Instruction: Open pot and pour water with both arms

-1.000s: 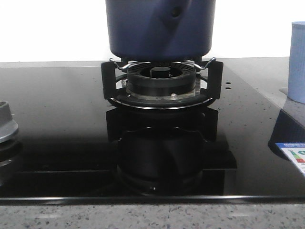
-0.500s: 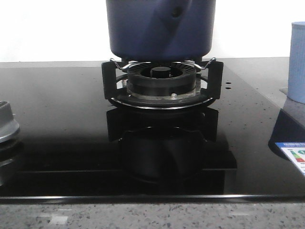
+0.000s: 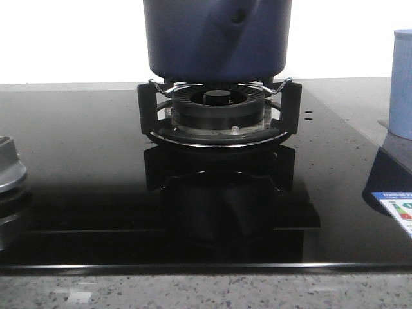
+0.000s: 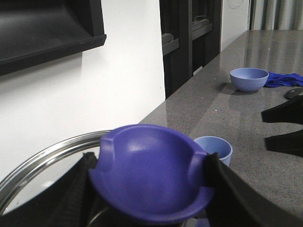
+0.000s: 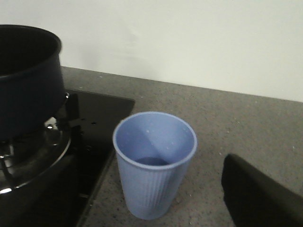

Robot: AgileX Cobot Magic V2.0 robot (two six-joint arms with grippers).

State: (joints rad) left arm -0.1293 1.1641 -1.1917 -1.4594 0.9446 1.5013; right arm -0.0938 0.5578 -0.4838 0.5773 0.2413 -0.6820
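Almost nothing has been moved since the earlier front pictures: the pot [image 3: 216, 40] is seen in the same place, on the burner stand [image 3: 219, 114] of the black glass hob [image 3: 77, 174].

In the right wrist view the pot's top is seen open and dark inside; whether water is in it cannot be told. The glass lid [image 4: 42, 161] with the steel rim is held by its purple knob [image 4: 151, 177] in the left claw [image 4: 147, 189], whose black fingers [image 4: 78, 189] are pressed on both sides of the knob. Where the lid hangs over the worktop [image 4: 246, 99] cannot be told.

The lid could be dropped if the round knob slips between the fingers, and the glass could be broken on the hob.

The pale-blue cup [image 5: 155, 163] stands on the worktop just beside the hob. Something dark is seen at its bottom, maybe a little water, but this is not sure. The cup is light and could be knocked over by the right claw [image 5: 258, 198]. Both dark fingers of that claw are seen wide apart, so it is open. Nothing is seen held in it.

Water could be spilled onto the hob if the cup is tipped too early.

A small blue bowl [image 4: 249, 78] stands far off; what is in it is not seen.
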